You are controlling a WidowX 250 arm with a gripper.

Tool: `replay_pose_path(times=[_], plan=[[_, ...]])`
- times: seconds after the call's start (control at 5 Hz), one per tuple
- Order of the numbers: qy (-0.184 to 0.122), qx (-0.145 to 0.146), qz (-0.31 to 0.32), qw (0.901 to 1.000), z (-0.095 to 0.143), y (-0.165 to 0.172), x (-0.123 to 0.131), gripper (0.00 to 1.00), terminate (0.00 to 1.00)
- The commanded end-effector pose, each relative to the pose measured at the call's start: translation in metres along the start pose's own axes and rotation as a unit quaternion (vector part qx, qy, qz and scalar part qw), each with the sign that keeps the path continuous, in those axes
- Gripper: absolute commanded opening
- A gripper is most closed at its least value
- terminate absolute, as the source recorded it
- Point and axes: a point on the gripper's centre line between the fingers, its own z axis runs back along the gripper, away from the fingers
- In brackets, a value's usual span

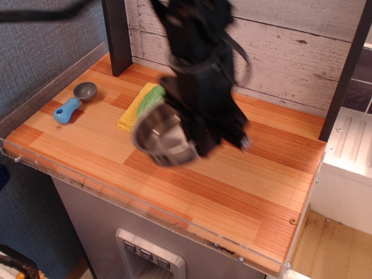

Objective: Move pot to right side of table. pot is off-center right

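One pot hangs tilted above the middle of the table, its open mouth facing left and toward the camera, handle hidden. The blurred gripper grasps its right rim. Behind lies a green vegetable.

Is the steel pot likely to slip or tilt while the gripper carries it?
The pot looks polished, so it may be slippery. It is apparently held at one side by the gripper and already hangs tilted above the table, so it could swing. It seems thin, probably light.
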Motion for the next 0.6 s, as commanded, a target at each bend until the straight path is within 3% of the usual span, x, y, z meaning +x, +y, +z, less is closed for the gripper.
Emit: replay_pose_path(times=[0.0,0.4], plan=[[-0.013,0.012,-0.008,0.9998,-0.046,0.0,-0.0062,0.0,0.0],[-0.017,-0.014,-0.028,0.9994,-0.0517,-0.0025,0.0008,0.0,0.0]])
